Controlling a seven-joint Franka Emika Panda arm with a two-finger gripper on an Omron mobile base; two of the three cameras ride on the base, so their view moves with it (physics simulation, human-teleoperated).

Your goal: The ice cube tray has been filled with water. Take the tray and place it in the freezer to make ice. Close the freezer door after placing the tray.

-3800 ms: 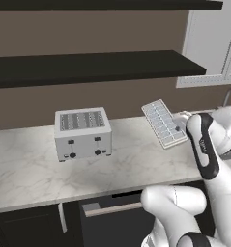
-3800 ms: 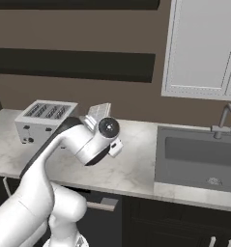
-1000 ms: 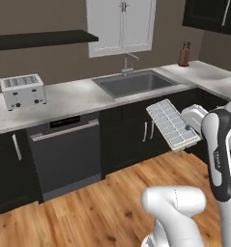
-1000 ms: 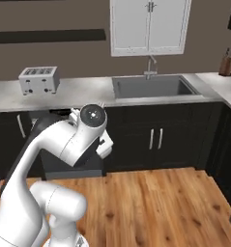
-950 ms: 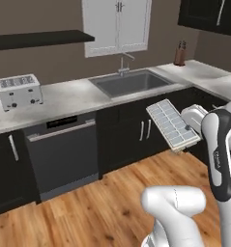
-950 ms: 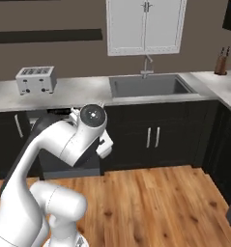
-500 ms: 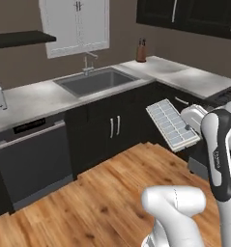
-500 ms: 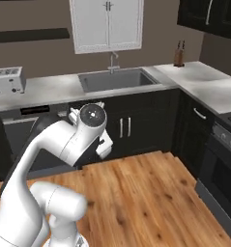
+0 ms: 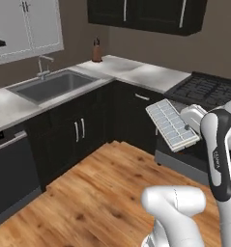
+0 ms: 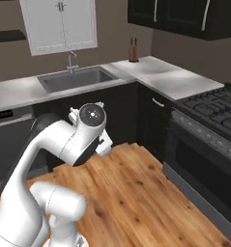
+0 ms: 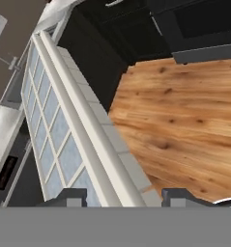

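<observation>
**Ice cube tray carried above a kitchen floor**

Seen from the left base camera: ice cube tray (image 9: 171, 124), pale with a grid of square cells, held in the air at the gripper (image 9: 193, 124), tilted so its cells face the camera, in front of a black stove (image 9: 206, 91) and dark lower cabinets (image 9: 88, 130). Jaws clamped on one edge of the tray; in the hand camera, the two dark fingertips (image 11: 71, 197) flanking the tray's long pale rim. Below, a wooden plank floor (image 9: 88, 198). Along the back wall, a grey sink (image 10: 76, 78) set in a pale counter (image 10: 170, 79), with a knife block (image 10: 132, 52) near the corner.
</observation>
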